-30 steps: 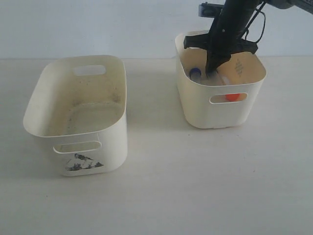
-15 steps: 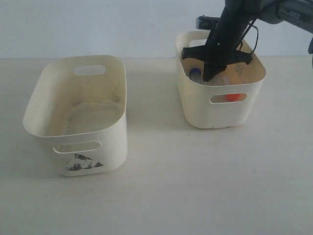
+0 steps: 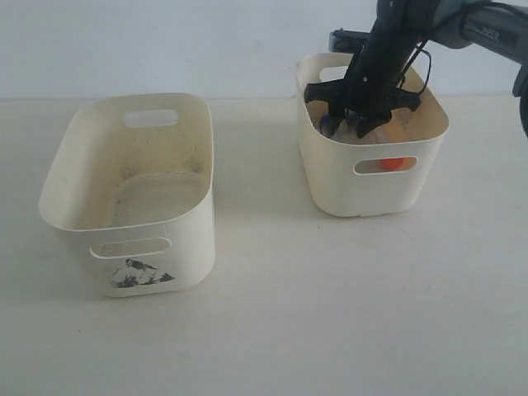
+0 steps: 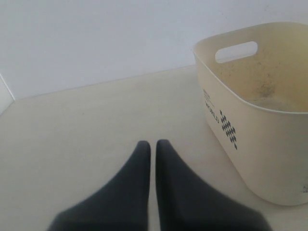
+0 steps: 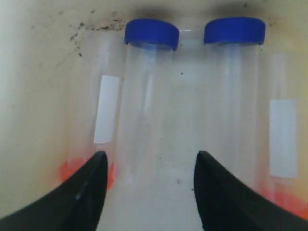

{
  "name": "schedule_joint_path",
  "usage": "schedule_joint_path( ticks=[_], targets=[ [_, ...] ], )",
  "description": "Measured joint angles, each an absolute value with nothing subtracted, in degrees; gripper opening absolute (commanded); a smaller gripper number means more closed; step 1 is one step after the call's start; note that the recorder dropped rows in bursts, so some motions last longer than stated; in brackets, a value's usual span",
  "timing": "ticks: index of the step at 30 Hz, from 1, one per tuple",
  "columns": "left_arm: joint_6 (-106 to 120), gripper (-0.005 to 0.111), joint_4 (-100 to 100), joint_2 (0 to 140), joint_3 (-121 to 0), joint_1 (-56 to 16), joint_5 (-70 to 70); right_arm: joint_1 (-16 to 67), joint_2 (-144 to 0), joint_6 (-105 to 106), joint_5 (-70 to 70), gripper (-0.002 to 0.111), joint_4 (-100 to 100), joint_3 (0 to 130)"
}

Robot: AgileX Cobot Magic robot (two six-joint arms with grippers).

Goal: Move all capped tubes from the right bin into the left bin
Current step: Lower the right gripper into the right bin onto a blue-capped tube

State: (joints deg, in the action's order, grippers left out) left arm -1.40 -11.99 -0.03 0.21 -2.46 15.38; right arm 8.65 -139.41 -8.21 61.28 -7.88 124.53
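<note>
The right bin (image 3: 371, 191) holds the capped tubes. In the right wrist view two clear blue-capped tubes (image 5: 147, 96) (image 5: 236, 96) lie side by side on the bin floor. An orange-capped tube (image 5: 103, 110) with a white label lies beside them, its orange end at one finger. A second label and orange patch near the other finger may be a reflection. My right gripper (image 3: 350, 129) (image 5: 149, 163) is open inside this bin, straddling a blue-capped tube without touching it. The orange cap (image 3: 393, 163) shows through the handle slot. My left gripper (image 4: 153, 143) is shut and empty, near the left bin (image 4: 255, 130).
The left bin (image 3: 177, 235) with its torn sticker (image 3: 140, 275) stands on the left of the pale table (image 3: 330, 313), holding only dirt specks. A pale wall rises behind both bins. The left arm is out of the exterior view.
My right gripper has dipped a little deeper into the right bin and its fingers have spread from shut to open. The bins have not moved.
</note>
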Motion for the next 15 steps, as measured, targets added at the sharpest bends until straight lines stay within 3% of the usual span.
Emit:
schedule_joint_path(
  ticks=[4,15],
  targets=[
    [-1.4,0.004,-11.99,-0.03,0.21,-2.46,15.38,8.65,-140.7,-8.42,60.7,0.063,-7.75,124.53],
    [-1.4,0.004,-11.99,-0.03,0.21,-2.46,15.38,8.65,-140.96,-8.95,56.28,0.063,-8.27,124.53]
  ],
)
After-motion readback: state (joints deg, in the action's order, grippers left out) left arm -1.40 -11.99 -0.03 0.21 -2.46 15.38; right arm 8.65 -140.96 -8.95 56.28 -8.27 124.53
